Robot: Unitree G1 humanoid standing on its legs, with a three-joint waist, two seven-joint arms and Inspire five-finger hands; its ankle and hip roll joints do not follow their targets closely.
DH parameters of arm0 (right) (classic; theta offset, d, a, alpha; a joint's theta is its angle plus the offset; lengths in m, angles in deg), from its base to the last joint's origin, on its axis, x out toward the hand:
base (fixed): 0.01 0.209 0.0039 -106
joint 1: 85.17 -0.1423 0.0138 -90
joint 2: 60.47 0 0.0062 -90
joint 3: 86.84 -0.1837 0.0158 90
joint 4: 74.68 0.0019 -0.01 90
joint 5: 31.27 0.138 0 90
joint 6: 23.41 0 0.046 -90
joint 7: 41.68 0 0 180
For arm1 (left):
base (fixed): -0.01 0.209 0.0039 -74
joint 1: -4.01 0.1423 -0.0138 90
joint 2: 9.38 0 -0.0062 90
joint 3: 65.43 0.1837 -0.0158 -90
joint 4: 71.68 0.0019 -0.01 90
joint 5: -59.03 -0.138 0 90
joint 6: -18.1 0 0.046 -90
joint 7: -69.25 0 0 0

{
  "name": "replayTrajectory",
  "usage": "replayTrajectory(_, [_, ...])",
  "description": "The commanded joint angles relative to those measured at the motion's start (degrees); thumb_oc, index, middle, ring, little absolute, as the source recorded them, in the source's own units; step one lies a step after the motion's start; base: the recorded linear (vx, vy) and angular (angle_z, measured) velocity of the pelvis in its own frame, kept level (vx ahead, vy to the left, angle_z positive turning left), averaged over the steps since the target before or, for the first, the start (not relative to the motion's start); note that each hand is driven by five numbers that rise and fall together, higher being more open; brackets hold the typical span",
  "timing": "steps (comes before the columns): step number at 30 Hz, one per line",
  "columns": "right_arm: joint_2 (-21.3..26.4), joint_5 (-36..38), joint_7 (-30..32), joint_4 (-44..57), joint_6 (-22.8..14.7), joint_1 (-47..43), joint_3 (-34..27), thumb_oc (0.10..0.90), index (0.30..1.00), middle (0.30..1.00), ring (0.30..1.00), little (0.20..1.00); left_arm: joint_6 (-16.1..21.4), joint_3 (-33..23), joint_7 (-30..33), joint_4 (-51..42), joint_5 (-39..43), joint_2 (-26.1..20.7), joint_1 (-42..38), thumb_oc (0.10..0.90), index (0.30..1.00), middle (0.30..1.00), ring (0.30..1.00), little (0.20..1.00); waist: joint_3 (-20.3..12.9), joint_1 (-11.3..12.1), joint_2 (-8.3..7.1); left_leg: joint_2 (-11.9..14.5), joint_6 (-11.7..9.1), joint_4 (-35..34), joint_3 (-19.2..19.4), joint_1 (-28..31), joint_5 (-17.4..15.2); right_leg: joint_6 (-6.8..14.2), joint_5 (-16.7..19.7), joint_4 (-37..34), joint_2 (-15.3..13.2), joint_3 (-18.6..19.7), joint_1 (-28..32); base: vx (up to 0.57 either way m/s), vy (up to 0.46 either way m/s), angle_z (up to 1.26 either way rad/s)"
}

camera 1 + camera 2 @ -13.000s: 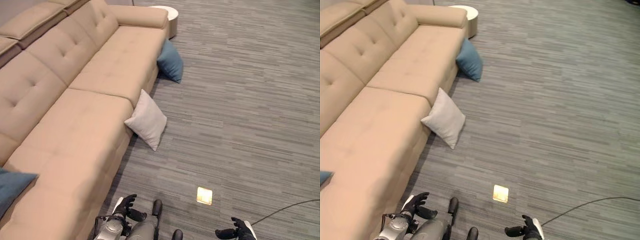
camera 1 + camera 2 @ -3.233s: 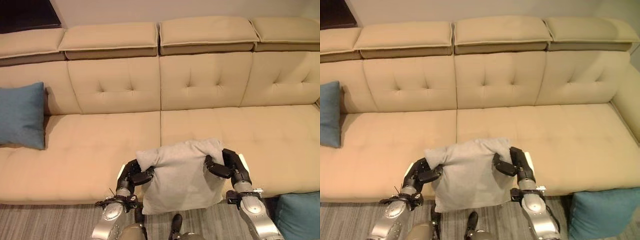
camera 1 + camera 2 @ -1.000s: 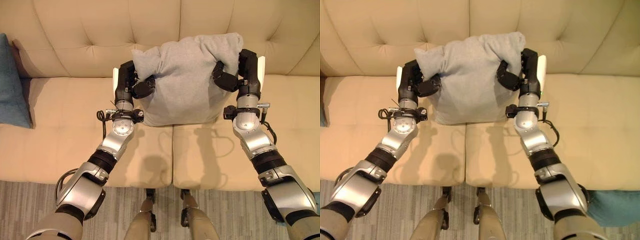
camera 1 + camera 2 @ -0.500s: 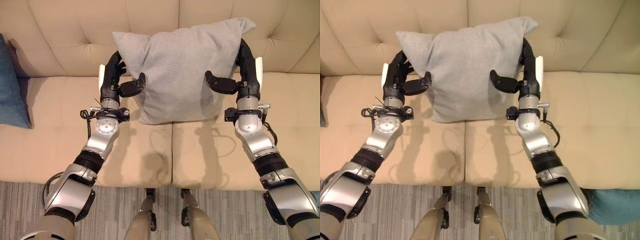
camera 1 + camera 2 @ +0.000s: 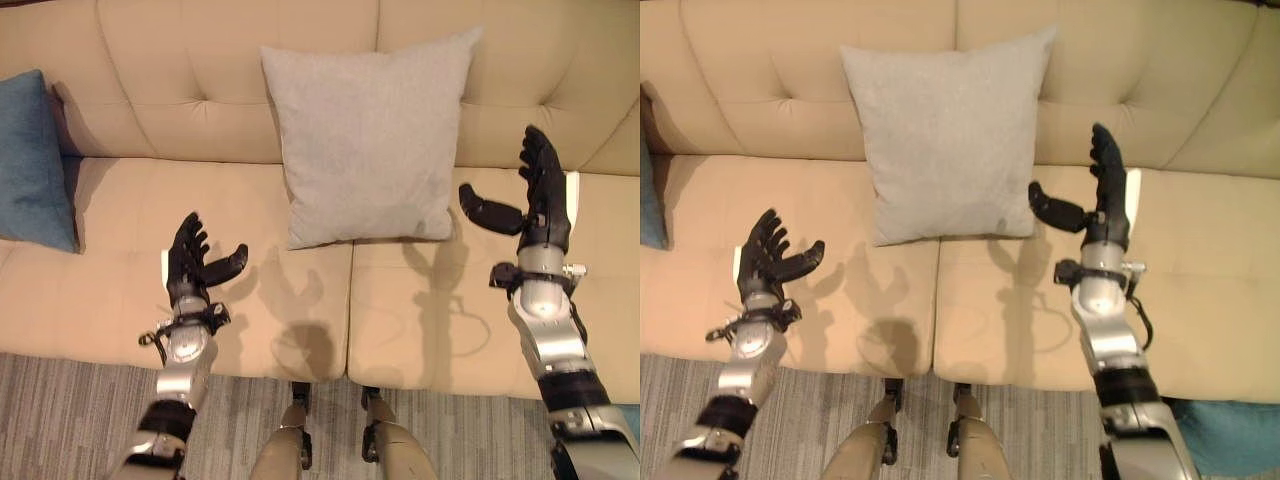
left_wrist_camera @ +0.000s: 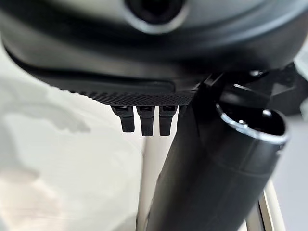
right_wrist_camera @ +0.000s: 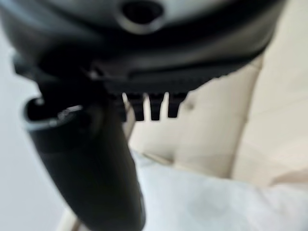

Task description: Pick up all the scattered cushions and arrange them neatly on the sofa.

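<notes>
Grey cushion (image 5: pixel 367 137) upright against sofa (image 5: pixel 250 300) backrest; left hand (image 5: pixel 192 262), right hand (image 5: pixel 535 195) spread, empty.

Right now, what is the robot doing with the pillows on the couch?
The robot is tidying cushions onto the tan sofa. The grey cushion stands upright against the backrest, over the seam between two seat pads. Both hands are open and off it: the left hand hovers over the seat, the right hand is just beside the cushion. A blue cushion leans on the backrest further left. Another blue one lies on the floor by the sofa's front.
</notes>
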Motion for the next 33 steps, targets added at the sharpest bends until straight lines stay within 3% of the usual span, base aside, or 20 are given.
replayTrajectory(1, [-0.7, -3.0, -1.3, 3.3, -4.4, 4.3, -2.5, 0.800, 0.900, 0.900, 0.900, 0.900, 4.0, -0.1, -2.6, -0.9, -1.9, -3.3, 0.0, 0.800, 0.900, 0.900, 0.900, 0.900, -7.8, 0.4, -3.91, -2.5, -0.8, 0.1, 1.1, 0.4, -4.1, 2.8, -4.6, 0.2, -0.9, 1.4, 2.6, 0.00, 0.000, 0.00])
replayTrajectory(7, [-5.4, -4.3, -5.0, -0.5, -2.7, 15.2, -2.7, 0.800, 0.900, 0.900, 0.900, 0.900, 0.7, 1.0, -7.5, 1.2, -5.8, -1.1, 9.8, 0.800, 0.900, 0.900, 0.900, 0.900, -6.7, 0.5, -3.90, -2.3, -0.5, 0.1, 1.5, 4.8, -4.6, 2.7, -5.6, 0.2, -0.6, 0.9, 7.3, 0.03, -0.012, -0.01])
replayTrajectory(12, [-9.9, -4.7, -8.6, -9.2, -0.7, 23.5, -1.6, 0.800, 0.900, 0.900, 0.900, 0.900, -3.6, 2.6, -12.1, 11.6, -11.6, 0.0, 18.4, 0.800, 0.900, 0.900, 0.900, 0.900, -6.9, 0.2, -3.58, -1.7, -0.2, 0.1, 1.8, 11.1, -5.8, 2.8, -7.0, 0.2, -0.5, 0.5, 13.3, 0.05, -0.021, -0.03])
replayTrajectory(19, [-12.1, -4.7, -10.2, -19.6, 0.6, 25.4, 1.8, 0.800, 0.900, 0.900, 0.900, 0.900, -6.2, 2.5, -11.5, 31.4, -18.4, 2.7, 19.0, 0.800, 0.900, 0.900, 0.900, 0.900, -8.0, 0.3, -3.53, -1.2, 0.2, 0.1, 2.3, 17.4, -7.1, 2.2, -8.7, 0.2, 0.1, 0.9, 19.5, 0.01, -0.033, -0.03])
replayTrajectory(24, [-12.2, -4.2, -10.6, -24.5, 1.0, 25.9, 2.0, 0.800, 0.900, 0.900, 0.900, 0.900, -6.4, 2.3, -11.1, 34.3, -19.4, 2.9, 19.2, 0.800, 0.900, 0.900, 0.900, 0.900, -7.7, 0.5, -3.79, -0.8, -0.1, 0.1, 2.1, 20.1, -7.3, 1.7, -9.7, 0.2, 0.5, 1.1, 22.6, 0.01, -0.046, 0.03])
replayTrajectory(28, [-12.2, -4.1, -10.4, -29.8, 1.5, 25.1, 2.8, 0.800, 0.900, 0.900, 0.900, 0.900, -6.5, 3.3, -10.8, 35.4, -20.5, 2.6, 17.6, 0.800, 0.900, 0.900, 0.900, 0.900, -6.5, 0.4, -4.39, -0.4, -0.7, 3.9, 2.1, 19.3, -7.4, 1.2, -10.3, 0.2, 0.3, 0.1, 24.0, -0.08, -0.059, 0.08])
replayTrajectory(29, [-12.3, -4.1, -10.4, -31.6, 1.9, 24.7, 3.1, 0.800, 0.900, 0.900, 0.900, 0.900, -6.6, 3.8, -10.8, 35.3, -20.7, 2.6, 17.0, 0.800, 0.900, 0.900, 0.900, 0.900, -5.9, 0.5, -4.67, -0.4, -0.7, 6.0, 2.0, 18.4, -8.0, 1.2, -10.1, 0.2, 0.0, 0.1, 23.9, -0.20, -0.021, 0.33])
replayTrajectory(30, [-11.9, -4.8, -10.2, -34.4, 2.4, 23.3, 4.0, 0.800, 0.900, 0.900, 0.900, 0.900, -6.7, 4.4, -11.0, 35.9, -21.0, 2.8, 15.9, 0.800, 0.900, 0.900, 0.900, 0.900, -4.9, 1.0, -5.55, -2.1, -0.5, 11.2, 0.1, 16.9, -11.3, 1.0, -9.1, 0.4, -0.8, 0.5, 23.3, -0.20, -0.019, 0.29])
replayTrajectory(31, [-11.9, -4.8, -10.2, -34.4, 2.3, 23.2, 4.0, 0.800, 0.900, 0.900, 0.900, 0.900, -6.7, 4.4, -11.0, 35.9, -21.0, 2.9, 15.9, 0.800, 0.900, 0.900, 0.900, 0.900, -4.8, 0.9, -5.51, -2.1, -0.5, 11.6, 0.1, 16.7, -11.5, 1.0, -9.1, 0.4, -0.8, 0.5, 23.3, -0.19, -0.002, 0.13])
replayTrajectory(33, [-11.9, -4.6, -10.3, -37.9, 2.8, 21.9, 4.2, 0.800, 0.900, 0.900, 0.900, 0.900, -6.8, 4.7, -11.7, 37.4, -21.1, 3.5, 15.0, 0.800, 0.900, 0.900, 0.900, 0.900, -4.9, 0.9, -6.10, -4.0, 0.0, 15.7, -2.1, 17.7, -14.9, 1.2, -8.2, 0.8, -1.4, 1.0, 22.3, -0.15, 0.067, -0.13])
